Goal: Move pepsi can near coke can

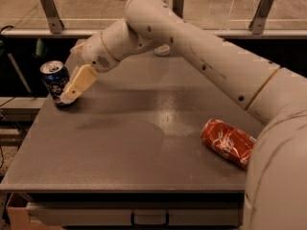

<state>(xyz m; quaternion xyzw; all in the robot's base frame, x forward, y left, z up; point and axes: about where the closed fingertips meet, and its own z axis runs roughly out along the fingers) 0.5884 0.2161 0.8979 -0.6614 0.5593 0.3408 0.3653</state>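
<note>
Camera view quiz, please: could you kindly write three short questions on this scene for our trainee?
1. True or false: the coke can stands upright on the table.
2. Where is the gripper? A) over the coke can B) low beside the pepsi can, at the table's far left C) raised above the table's middle.
3. Which can is nearer the table's front edge?
Key: 1 false, it lies on its side at the right; 2 B; 3 the coke can.
</note>
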